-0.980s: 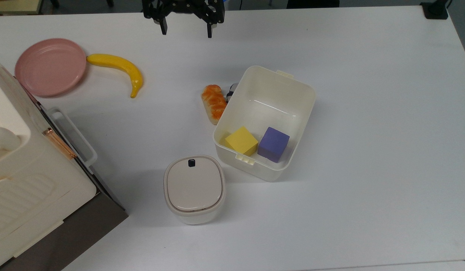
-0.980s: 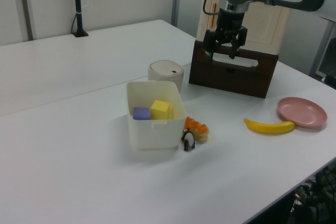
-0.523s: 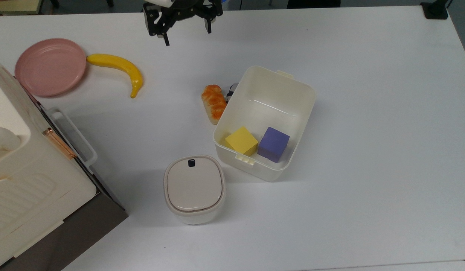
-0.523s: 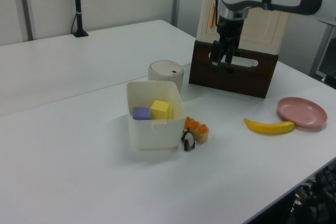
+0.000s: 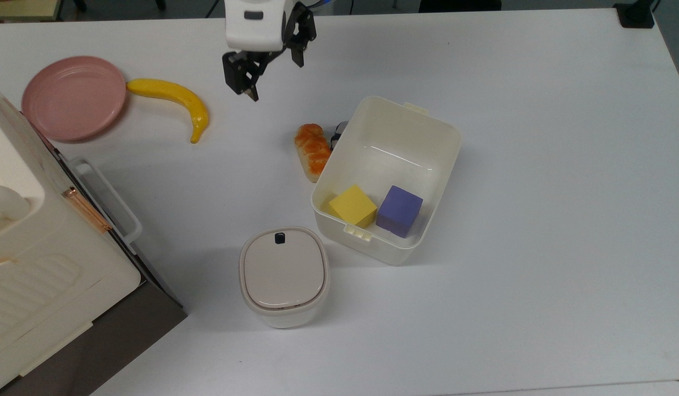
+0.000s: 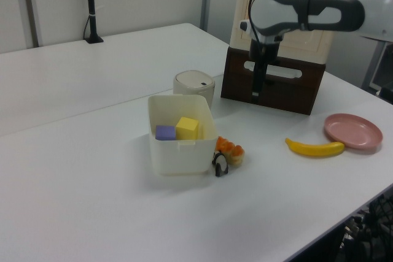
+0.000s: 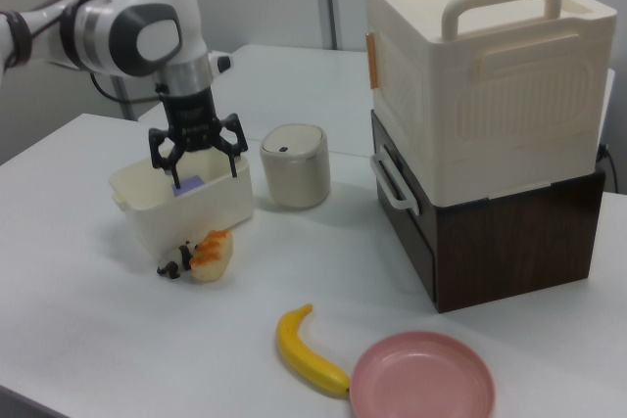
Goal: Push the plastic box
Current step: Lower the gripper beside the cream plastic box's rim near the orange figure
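The push looks not yet begun: the jaws [image 5: 273,74] hang wide open and empty above the desk [image 5: 537,165], clear of the plastic box [image 5: 387,179], which sits well off toward the top view's lower right.

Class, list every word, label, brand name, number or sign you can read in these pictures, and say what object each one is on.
None: no readable text stands on any object.
The plastic box, lidded container, cream case, pink plate and banana bear no print.
The dark mark on the arm's white housing cannot be read.
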Robot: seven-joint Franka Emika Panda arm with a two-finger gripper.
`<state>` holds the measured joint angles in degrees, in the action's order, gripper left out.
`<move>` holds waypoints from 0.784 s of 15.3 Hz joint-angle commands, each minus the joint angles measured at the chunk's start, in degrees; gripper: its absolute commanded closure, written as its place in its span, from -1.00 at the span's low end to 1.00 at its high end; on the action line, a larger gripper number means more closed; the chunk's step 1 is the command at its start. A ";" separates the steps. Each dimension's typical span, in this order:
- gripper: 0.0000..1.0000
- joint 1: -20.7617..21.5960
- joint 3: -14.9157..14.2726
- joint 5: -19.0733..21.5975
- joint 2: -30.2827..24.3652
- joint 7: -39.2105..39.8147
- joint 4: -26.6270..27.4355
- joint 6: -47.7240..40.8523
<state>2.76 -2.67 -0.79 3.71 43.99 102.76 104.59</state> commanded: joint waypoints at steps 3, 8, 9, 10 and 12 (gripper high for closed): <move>-1.00 1.19 -0.50 -2.29 2.18 7.51 1.39 3.77; -1.00 2.86 -0.32 -2.99 5.26 9.01 1.39 6.85; -1.00 2.95 -0.23 -2.99 5.69 9.01 1.30 6.94; -1.00 3.12 -0.15 -2.99 6.05 9.01 1.30 6.94; -1.00 3.30 0.03 -3.08 6.75 8.92 1.21 7.03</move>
<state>5.32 -2.51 -2.79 10.34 51.91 103.10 110.12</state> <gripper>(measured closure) 0.000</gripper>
